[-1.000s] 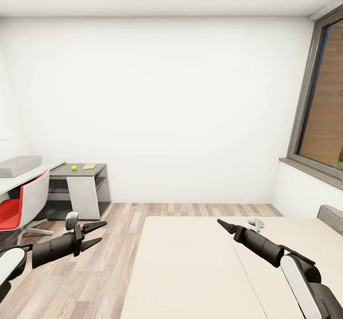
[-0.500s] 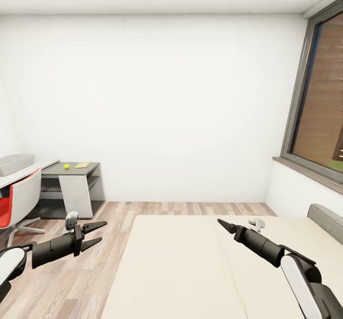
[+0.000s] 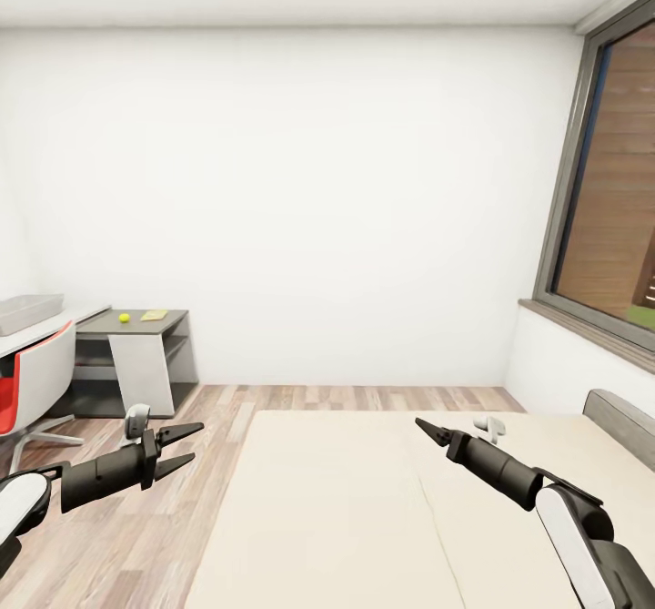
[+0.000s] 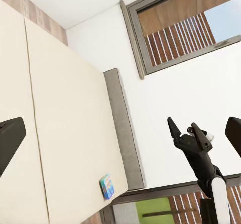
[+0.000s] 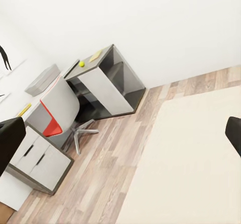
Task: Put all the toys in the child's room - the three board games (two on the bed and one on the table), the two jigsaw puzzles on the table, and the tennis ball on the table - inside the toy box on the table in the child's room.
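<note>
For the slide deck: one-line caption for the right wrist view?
Tennis ball and toy box on the desk by a red-seated chair, bed in front.

- Tennis ball – small, yellow-green, on the table's low dark-grey end.
- Toy box – light grey, open, on the white top.
- Blue board game at the bed's headboard edge.

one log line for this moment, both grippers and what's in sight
left gripper open, empty | right gripper open, empty | bed ahead | tennis ball on table | toy box far left
</note>
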You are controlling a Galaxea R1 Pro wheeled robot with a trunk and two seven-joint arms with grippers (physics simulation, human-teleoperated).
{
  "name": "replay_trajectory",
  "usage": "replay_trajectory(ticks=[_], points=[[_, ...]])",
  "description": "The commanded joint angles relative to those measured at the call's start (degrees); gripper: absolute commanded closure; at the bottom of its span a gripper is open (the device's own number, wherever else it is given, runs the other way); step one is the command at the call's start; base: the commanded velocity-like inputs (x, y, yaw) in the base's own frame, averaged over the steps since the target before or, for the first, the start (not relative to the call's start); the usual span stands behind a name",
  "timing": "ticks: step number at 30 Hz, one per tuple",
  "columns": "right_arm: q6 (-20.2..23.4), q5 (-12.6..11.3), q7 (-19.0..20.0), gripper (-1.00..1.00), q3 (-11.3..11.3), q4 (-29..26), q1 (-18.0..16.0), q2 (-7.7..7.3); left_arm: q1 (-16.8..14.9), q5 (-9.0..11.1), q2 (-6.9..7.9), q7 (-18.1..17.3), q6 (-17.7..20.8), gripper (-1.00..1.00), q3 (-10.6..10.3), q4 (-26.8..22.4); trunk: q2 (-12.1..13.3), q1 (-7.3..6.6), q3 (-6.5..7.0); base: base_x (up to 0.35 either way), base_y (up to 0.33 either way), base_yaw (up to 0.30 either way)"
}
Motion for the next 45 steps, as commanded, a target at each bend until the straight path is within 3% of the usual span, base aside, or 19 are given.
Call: replay_trajectory(ticks=[1, 45], points=[[0.4, -0.3, 0.1, -1.00, -0.1, 0.0, 0.0, 0.01, 0.0, -0.4, 0.04, -0.5, 0.0, -1.00, -0.1, 0.0, 0.0, 0.02, -0.03, 0.000, -0.009, 0.000], [0.4, -0.3, 0.1, -1.00, -0.1, 0.0, 0.0, 0.01, 0.0, -0.4, 0.04, -0.5, 0.0, -1.00, -0.1, 0.0, 0.0, 0.02, -0.13, 0.000, -0.003, -0.029]])
